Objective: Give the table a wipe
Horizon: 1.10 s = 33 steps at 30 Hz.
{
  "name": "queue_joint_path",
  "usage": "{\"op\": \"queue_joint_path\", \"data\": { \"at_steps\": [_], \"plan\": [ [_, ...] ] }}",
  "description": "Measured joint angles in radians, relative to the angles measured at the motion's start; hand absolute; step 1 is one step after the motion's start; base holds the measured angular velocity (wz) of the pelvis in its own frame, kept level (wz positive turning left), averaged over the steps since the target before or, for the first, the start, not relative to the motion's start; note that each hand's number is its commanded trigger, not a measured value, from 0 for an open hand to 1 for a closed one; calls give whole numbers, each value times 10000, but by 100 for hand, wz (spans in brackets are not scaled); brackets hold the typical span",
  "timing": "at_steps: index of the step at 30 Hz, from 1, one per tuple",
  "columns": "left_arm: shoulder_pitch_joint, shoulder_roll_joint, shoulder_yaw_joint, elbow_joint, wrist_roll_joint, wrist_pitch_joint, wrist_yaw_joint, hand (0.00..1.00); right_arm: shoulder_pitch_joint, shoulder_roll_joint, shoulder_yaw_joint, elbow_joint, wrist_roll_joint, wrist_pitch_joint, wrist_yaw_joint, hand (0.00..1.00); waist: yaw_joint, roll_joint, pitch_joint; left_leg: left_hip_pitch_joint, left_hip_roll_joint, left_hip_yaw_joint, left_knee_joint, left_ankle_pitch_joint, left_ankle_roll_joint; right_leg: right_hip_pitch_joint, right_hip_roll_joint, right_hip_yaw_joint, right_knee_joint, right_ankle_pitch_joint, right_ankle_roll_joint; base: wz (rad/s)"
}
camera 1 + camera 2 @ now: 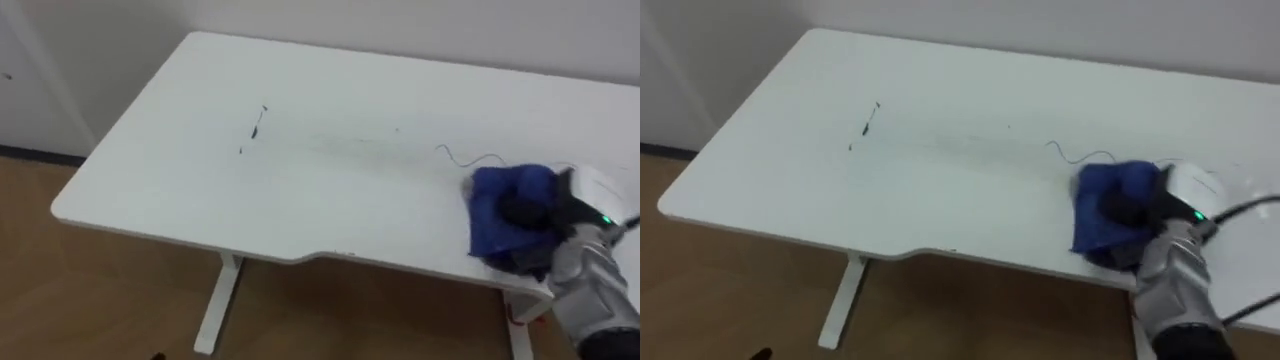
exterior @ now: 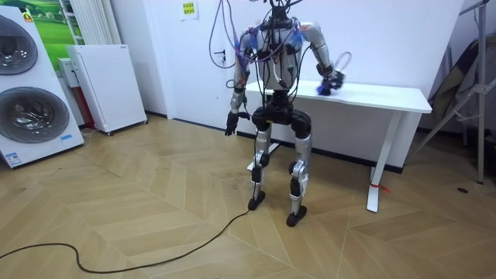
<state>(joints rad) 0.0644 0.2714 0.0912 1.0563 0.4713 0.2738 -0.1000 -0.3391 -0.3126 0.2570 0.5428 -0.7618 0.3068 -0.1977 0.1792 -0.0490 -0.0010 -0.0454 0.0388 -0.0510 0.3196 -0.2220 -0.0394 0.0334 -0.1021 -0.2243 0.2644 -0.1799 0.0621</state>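
The dark fingers [image 1: 518, 208] of the right hand [image 1: 543, 215] are laid on a crumpled blue cloth [image 1: 492, 228]. They are partly sunk into its folds, so it cannot be told whether the cloth is gripped or merely pressed flat. The cloth is spread on the white counter [image 1: 300, 190] close to its front edge and toward its right end. Part of the cloth is hidden under the hand and wrist. The forearm behind it is cut off at the lower right corner of the eye views, and the counter's right end is also cut off there.

A thin dark squiggle [image 1: 462, 157] is seen just beyond the cloth, toward the back edge. A few short dark marks [image 1: 258, 124] are seen well apart from it, toward the back left corner. A faint smear between the two can hardly be made out. Two white legs are visible under the front edge, above a wooden floor [image 1: 110, 300].

In the room view the robot is seen standing upright at the counter's front edge, with the right arm stretched onto the top. The left hand [image 2: 230, 124] is hung at its side, too small for its fingers to be read. A washing machine [image 2: 27, 89] and a white cabinet [image 2: 105, 85] are placed along the wall at the room view's left.
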Motion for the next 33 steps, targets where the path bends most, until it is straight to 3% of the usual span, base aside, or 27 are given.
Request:
{"op": "queue_joint_path", "data": {
  "at_steps": [3,5,7,10,12,15,16,19,23,25,27,33],
  "plan": [
    [-12,-128,-369,-40,13,115,-80,0,-1025,415,532,-120,-373,97,561,100,593,-239,56,-247,-34,-564,15,104,-92,45,58,-475,-115,-83,-97,49],
    [201,-163,-371,-90,-24,282,-158,0,-1392,443,671,-52,-359,125,693,100,933,-336,106,-329,-90,-896,94,113,-104,204,56,-870,-269,-88,-90,64],
    [505,-155,-362,-92,14,455,-181,0,-1509,438,665,329,-277,40,706,100,1262,-383,97,-378,-196,-1263,99,113,-103,422,33,-1200,-392,-116,-45,76],
    [880,-151,-266,-119,4,453,-218,0,-1516,376,628,1295,-41,-189,778,100,1321,-362,118,-437,-332,-1584,137,114,-100,631,-11,-1386,-449,-180,59,54],
    [947,-142,-138,-131,-2,416,-300,0,-1427,211,290,1963,167,-392,801,100,1225,-324,139,-467,-397,-1753,180,117,-94,743,-10,-1356,-458,-181,61,41],
    [1032,-55,189,-197,-13,210,-341,0,-1238,-516,-89,2482,989,-739,758,100,1202,-318,139,-355,-406,-1724,144,121,-87,908,-22,-1374,-486,-192,78,18],
    [1043,25,249,-204,-36,143,-344,0,-986,-853,-285,2741,1321,-928,636,100,1060,-346,127,-279,-441,-1712,142,122,-85,1096,-24,-1397,-579,-191,78,25],
    [1078,256,306,-198,-76,-25,-359,0,-138,-1293,-1387,3426,2310,-1216,359,100,905,-411,97,-3,-431,-1537,60,133,-62,1350,-34,-1312,-635,-196,85,5],
    [1180,262,576,-195,-63,-148,-369,0,898,-1510,-2681,3639,3528,-1449,71,100,262,-388,67,153,-426,-1385,26,135,-51,1521,-41,-1183,-726,-197,87,-10],
    [1302,249,731,-189,-64,-155,-369,0,1483,-1509,-3297,3771,4101,-1539,-6,100,-58,-322,-28,350,-373,-1147,14,118,-28,1680,-30,-992,-806,-201,95,-23],
    [1301,241,733,-189,-80,-147,-369,0,1771,-1509,-3624,3821,4144,-1569,-115,100,-315,-266,-54,488,-344,-1009,-21,95,-24,1794,-34,-968,-814,-230,141,-25],
    [1290,223,544,-185,-84,-88,-357,0,2141,-1444,-3585,3794,4332,-1453,-683,100,-585,-114,-87,766,-297,-647,88,98,-25,1974,-23,-477,-926,-377,183,-20]
  ]
}}
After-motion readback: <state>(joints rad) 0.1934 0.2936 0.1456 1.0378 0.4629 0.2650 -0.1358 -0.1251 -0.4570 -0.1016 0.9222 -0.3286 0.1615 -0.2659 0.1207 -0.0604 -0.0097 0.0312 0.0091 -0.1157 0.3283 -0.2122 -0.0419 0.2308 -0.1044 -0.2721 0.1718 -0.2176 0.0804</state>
